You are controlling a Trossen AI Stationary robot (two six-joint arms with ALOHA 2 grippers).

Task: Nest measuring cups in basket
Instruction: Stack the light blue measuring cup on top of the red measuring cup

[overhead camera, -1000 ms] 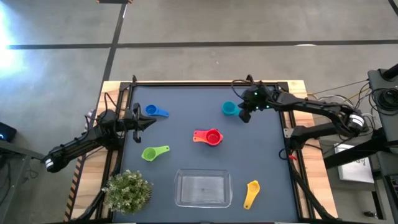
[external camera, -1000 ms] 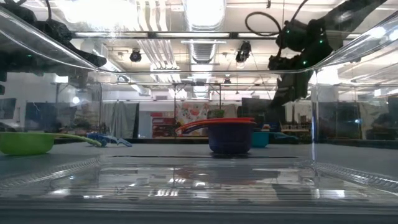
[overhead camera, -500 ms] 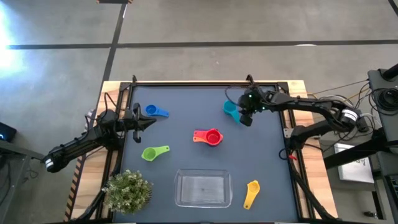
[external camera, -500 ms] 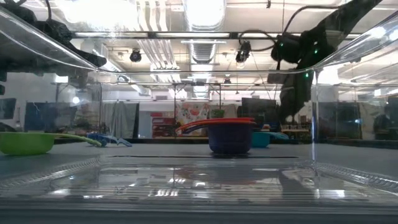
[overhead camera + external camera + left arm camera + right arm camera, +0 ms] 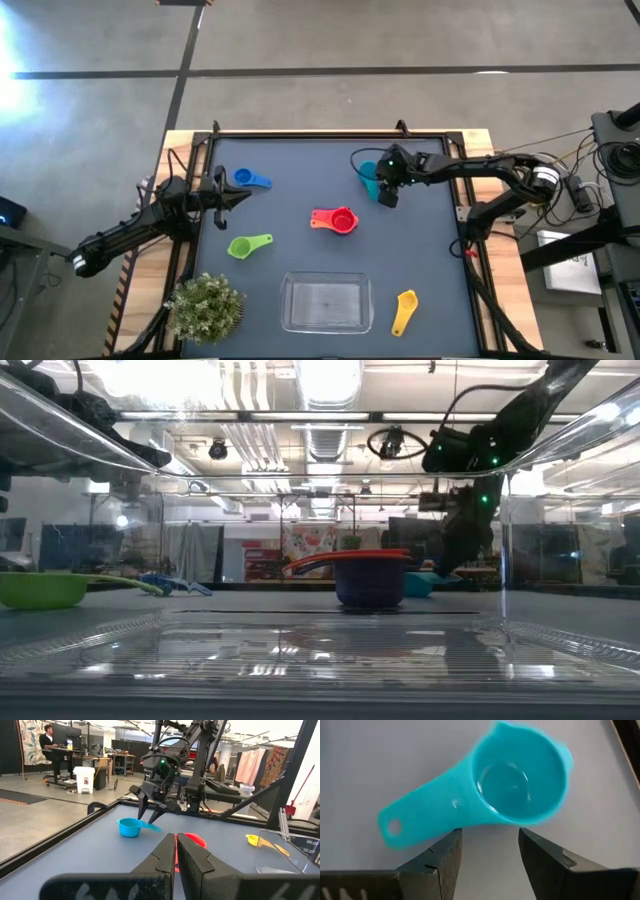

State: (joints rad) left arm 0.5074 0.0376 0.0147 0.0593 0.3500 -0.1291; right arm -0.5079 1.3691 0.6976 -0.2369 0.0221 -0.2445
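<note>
On the matte, dark grey counter (image 5: 300,165), the left gripper (image 5: 240,194) waits at the left edge with its fingers clenched on nothing, just beside the small blue plastic measuring cup (image 5: 243,178). Below it lies the glossy green plastic measuring cup (image 5: 242,246), and nearer the front stands a bushy green plant (image 5: 206,307). In the middle sits a nested stack of cups with the red-pink measuring cup (image 5: 340,220) on top, and in front of it the clear, ribbed plastic basket (image 5: 326,303) with rounded corners. The yellow plastic measuring cup (image 5: 404,303) lies just right of the basket. Compared with a second ago, the right gripper (image 5: 385,190) has dropped over the round teal plastic measuring cup (image 5: 517,782) and spread its fingers, released, to one side of the cup.
</note>
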